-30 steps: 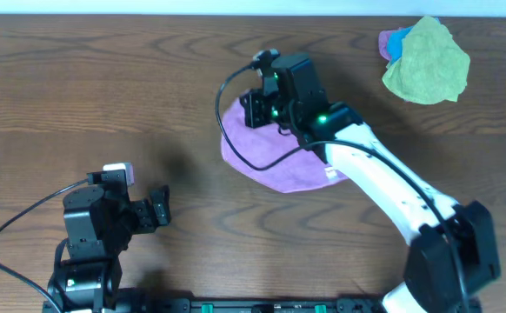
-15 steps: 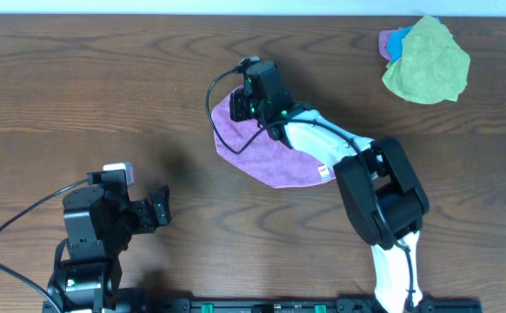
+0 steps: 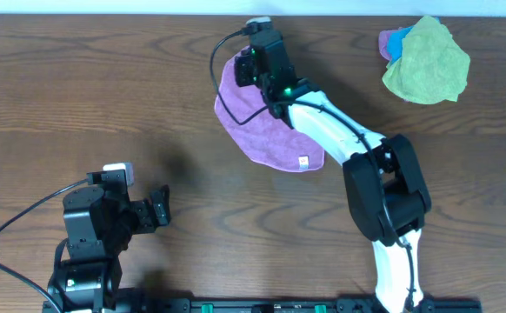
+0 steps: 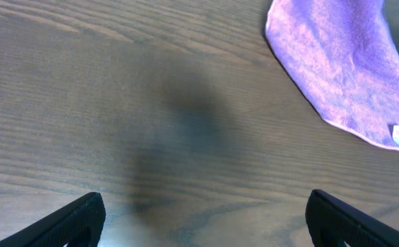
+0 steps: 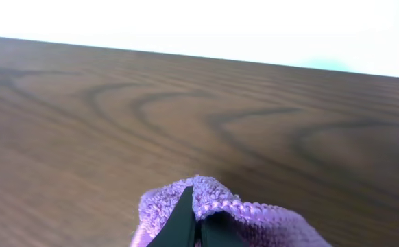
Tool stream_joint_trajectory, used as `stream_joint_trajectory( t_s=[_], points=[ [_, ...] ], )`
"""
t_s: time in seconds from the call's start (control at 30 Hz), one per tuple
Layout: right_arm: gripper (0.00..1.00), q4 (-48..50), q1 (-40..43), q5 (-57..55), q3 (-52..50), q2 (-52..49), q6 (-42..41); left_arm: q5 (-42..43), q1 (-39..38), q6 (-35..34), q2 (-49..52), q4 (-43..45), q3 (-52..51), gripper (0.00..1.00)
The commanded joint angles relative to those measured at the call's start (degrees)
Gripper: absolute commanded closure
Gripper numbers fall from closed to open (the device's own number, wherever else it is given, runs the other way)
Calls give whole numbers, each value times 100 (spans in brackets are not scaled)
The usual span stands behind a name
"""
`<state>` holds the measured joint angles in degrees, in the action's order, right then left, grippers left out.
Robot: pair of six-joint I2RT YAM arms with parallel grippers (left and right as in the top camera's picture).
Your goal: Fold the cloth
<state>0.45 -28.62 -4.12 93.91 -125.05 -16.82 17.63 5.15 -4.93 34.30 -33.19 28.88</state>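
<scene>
Cloth (image 3: 266, 130) lies just past our idle, wide-open left gripper (image 3: 159, 209), its tag (image 3: 304, 161) corner nearest. At its far edge our right gripper (image 5: 196, 219) is clamped on the hem. We judge the cloth is still being spread flat, that edge drawn away and about to be let go.

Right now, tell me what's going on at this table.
The right gripper is shut on an edge of the purple-magenta square microfibre towel at the far side of the wooden table; the rest lies flat, white tag nearest the robot. The left gripper hangs open over bare wood, apart from the towel. A yellow-green cloth sits in the far corner.
</scene>
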Motion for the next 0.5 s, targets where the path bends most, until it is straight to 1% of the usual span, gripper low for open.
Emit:
stream_joint_trajectory(
  t_s=[0.0,0.03,0.07,0.1,0.13,0.17,0.2,0.23,0.33,0.4,0.47],
  points=[
    [89,-153,175,-472,118,39,109,-4,7,-42,-2,-2,125,5],
    [75,-201,197,-542,118,39,103,-2,7,-42,-2,-2,125,5],
    [62,-254,208,-555,118,39,105,-4,7,-42,-2,-2,125,5],
    [53,-304,210,-553,120,44,105,-2,7,-42,-2,-2,125,5],
    [35,-420,208,-546,125,70,103,-2,7,-42,-2,-2,125,5],
    [28,-562,195,-511,136,109,103,-4,7,-42,-2,0,125,5],
    [23,-704,170,-428,157,155,103,-2,7,-44,-2,0,125,5],
    [20,-857,138,-317,179,210,103,-2,7,-42,-2,-2,125,5],
    [16,-1176,9,-7,203,433,96,-2,7,-44,-2,-2,125,5],
    [15,-1523,-59,7,205,643,-129,-2,7,-44,-2,17,125,5],
    [15,-2144,-94,9,205,955,-514,4,7,-52,-2,55,125,5]
  ],
)
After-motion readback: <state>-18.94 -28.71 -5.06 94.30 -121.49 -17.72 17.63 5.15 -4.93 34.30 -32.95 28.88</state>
